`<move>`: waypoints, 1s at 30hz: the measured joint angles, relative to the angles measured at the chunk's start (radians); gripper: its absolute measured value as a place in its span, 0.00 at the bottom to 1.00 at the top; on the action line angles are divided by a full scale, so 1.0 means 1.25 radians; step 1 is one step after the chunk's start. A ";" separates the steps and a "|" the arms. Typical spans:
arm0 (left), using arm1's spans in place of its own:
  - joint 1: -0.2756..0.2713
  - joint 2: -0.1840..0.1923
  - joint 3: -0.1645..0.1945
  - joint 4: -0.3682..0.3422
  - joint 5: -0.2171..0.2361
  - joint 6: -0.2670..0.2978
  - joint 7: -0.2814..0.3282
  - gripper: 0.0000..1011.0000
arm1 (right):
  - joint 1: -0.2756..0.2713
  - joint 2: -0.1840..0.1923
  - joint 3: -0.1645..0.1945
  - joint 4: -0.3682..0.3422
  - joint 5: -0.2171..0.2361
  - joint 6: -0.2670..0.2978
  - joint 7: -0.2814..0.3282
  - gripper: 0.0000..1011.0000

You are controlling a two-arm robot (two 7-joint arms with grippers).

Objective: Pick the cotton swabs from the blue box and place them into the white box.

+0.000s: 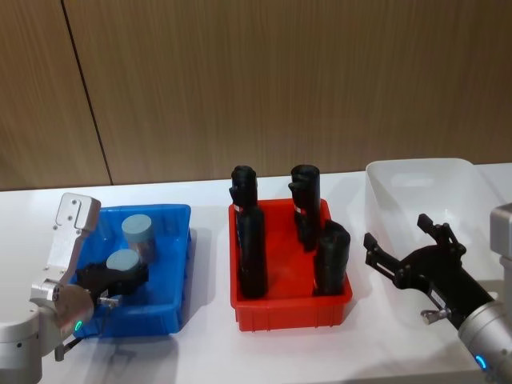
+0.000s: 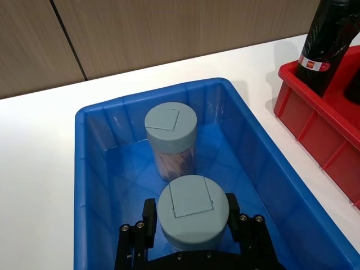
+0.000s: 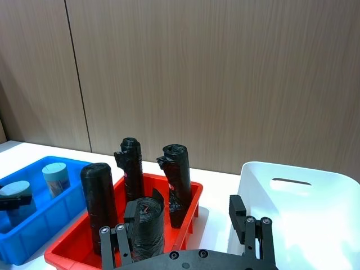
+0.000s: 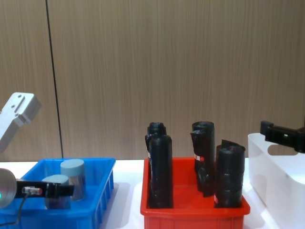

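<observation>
Two cotton swabs tubs with pale blue lids stand in the blue box (image 1: 164,210) (image 2: 90,163) (image 4: 97,162). The far tub (image 1: 138,230) (image 2: 171,132) (image 4: 73,171) stands free. My left gripper (image 1: 122,276) (image 2: 191,212) (image 4: 57,190) is down inside the box, closing on the near tub (image 1: 122,259) (image 2: 192,205) (image 4: 53,181), one finger to each side. My right gripper (image 1: 398,232) (image 3: 183,216) hovers open and empty over the near left side of the white box (image 1: 416,165) (image 3: 298,171) (image 4: 276,167).
Between the two boxes stands a red bin (image 1: 288,310) (image 3: 73,256) (image 4: 190,210) holding several tall black rolls (image 1: 251,248) (image 4: 160,167). Behind the white table runs a wood-panel wall.
</observation>
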 joint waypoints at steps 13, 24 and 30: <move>0.008 0.006 -0.003 -0.022 0.015 -0.036 -0.019 0.65 | 0.000 0.000 0.000 0.000 0.000 0.000 0.000 0.99; 0.029 0.027 -0.010 -0.102 0.039 -0.080 -0.070 0.65 | 0.000 0.000 0.000 0.000 0.000 0.000 0.000 0.99; 0.039 0.042 -0.016 -0.153 0.046 -0.098 -0.119 0.65 | 0.000 0.000 0.000 0.000 0.000 0.000 0.000 0.99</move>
